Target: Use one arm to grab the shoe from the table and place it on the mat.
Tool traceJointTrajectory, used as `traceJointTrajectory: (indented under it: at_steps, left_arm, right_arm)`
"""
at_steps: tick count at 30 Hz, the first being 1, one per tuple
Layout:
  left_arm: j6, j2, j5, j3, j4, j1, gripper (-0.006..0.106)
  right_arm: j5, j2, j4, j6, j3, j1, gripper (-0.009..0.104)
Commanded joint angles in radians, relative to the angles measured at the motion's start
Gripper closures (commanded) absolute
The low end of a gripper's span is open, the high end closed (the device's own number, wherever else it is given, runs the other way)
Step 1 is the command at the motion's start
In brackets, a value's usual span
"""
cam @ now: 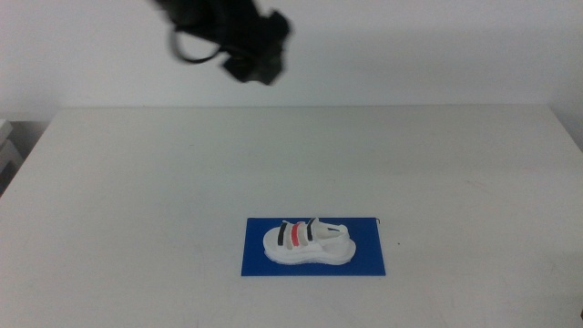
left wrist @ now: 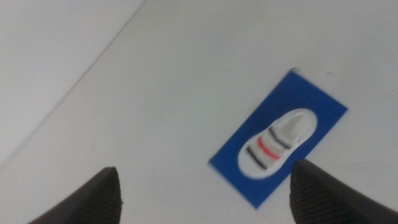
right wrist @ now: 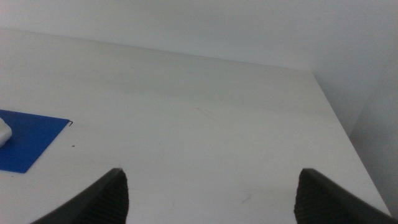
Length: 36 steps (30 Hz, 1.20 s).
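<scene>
The white shoe (cam: 308,243) with black and red straps lies on its sole on the blue mat (cam: 366,265), near the front middle of the white table (cam: 137,182). My left gripper (cam: 258,66) hangs high above the table's far edge, well away from the shoe, on a dark arm coming from the upper left. In the left wrist view its jaws stand wide apart and empty, with the shoe (left wrist: 273,144) and mat (left wrist: 323,112) far below. The right gripper (right wrist: 211,193) is open and empty over the table's right side; its view catches a corner of the mat (right wrist: 31,140).
A plain white wall rises behind the table. The table's right edge (right wrist: 339,118) shows in the right wrist view. A pale object (cam: 9,150) stands off the table's left edge. Nothing else lies on the tabletop.
</scene>
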Motion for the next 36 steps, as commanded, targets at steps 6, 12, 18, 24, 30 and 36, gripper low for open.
traceJointTrajectory:
  at_steps: [6, 12, 18, 24, 30, 36]
  left_arm:
    - [-0.3, -0.337, -0.338, 0.368, 0.217, 0.024, 0.008]
    - [-0.36, -0.557, -0.63, 0.715, 0.174, 0.186, 0.008]
    - [-0.356, -0.777, -0.869, 1.027, 0.147, 0.333, 0.008]
    - [-0.354, -0.984, -1.099, 1.305, 0.066, 0.504, 0.008]
    - [-0.353, -1.139, -1.178, 1.532, 0.045, 0.591, 0.008]
    - [-0.353, -1.341, -1.176, 1.692, 0.012, 0.658, 0.008]
  right_arm:
    - [-0.073, 0.003, -0.011, -0.01, 0.005, -0.001, 0.017]
    - [-0.073, 0.003, -0.011, -0.01, 0.005, -0.001, 0.017]
    - [-0.073, 0.003, -0.011, -0.01, 0.005, -0.001, 0.017]
    - [-0.073, 0.003, -0.011, -0.01, 0.005, -0.001, 0.017]
    - [-0.073, 0.003, -0.011, -0.01, 0.005, -0.001, 0.017]
    - [-0.073, 0.003, -0.011, -0.01, 0.005, -0.001, 0.017]
